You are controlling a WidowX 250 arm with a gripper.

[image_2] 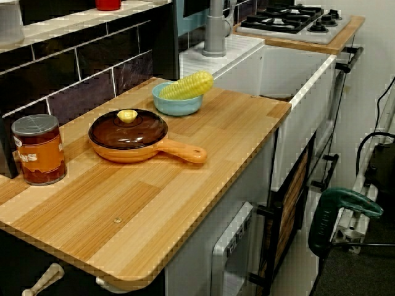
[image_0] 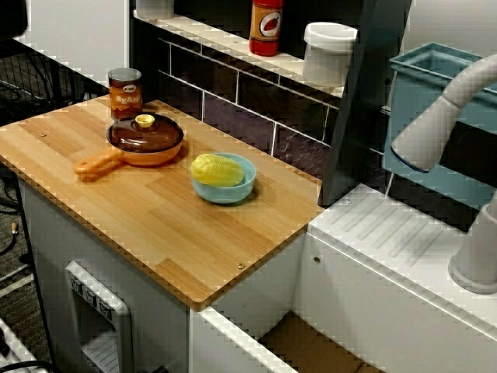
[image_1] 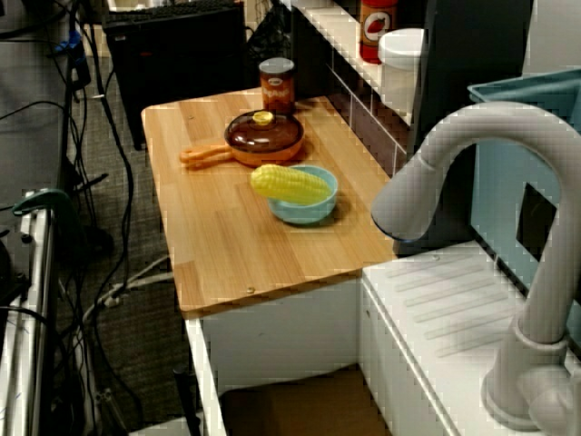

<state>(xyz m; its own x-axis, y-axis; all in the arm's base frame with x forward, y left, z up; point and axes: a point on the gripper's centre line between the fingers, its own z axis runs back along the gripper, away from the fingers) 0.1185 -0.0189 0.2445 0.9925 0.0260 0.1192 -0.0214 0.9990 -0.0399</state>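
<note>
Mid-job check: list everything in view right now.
counter: one, light wood, beside sink
pan: one, orange with brown lid, on counter
bowl: one, light blue, on counter beside pan
corn cob: one, yellow, lying in bowl
can: one, brown label, behind pan
bottle: one, red, on back ledge
tubs: two, white, on back ledge
faucet: one, grey, over sink
crate: one, teal, behind faucet
stove: one, grey, beyond sink
gripper: not in view

Soft, even indoor light falls from above; the bowl (image_0: 227, 194) casts a faint shadow; edges of the desk (image_0: 155, 225) look jagged.
</note>
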